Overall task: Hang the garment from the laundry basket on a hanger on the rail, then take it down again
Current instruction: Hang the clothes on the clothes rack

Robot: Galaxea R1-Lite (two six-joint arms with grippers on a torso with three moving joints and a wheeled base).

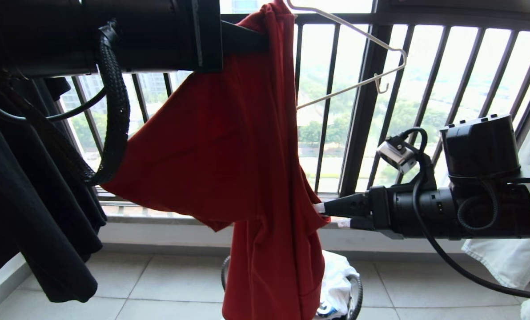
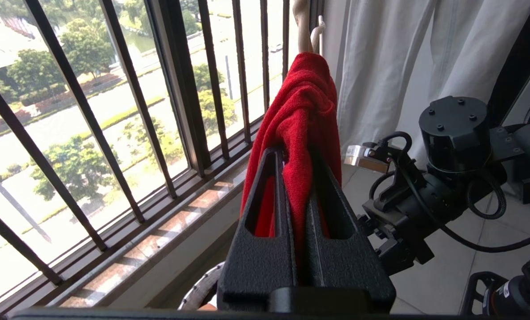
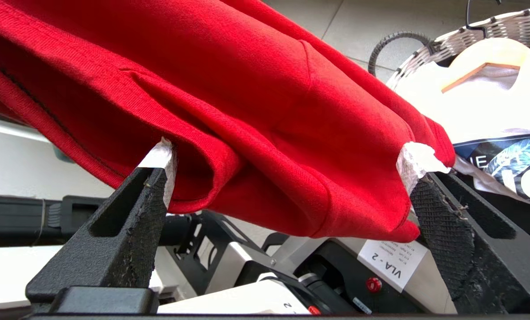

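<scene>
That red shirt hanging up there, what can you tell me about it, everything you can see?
The red short-sleeved knit T-shirt hangs bunched and twisted, no print showing. Its top is gathered near the thin cream-white wire hanger, whose free end juts out bare. The left pincer is shut on a fold near the top. The body drapes down over the white woven laundry basket. The right pincer, jaws wide open, has its taped tips against a lower fold without squeezing it.
</scene>
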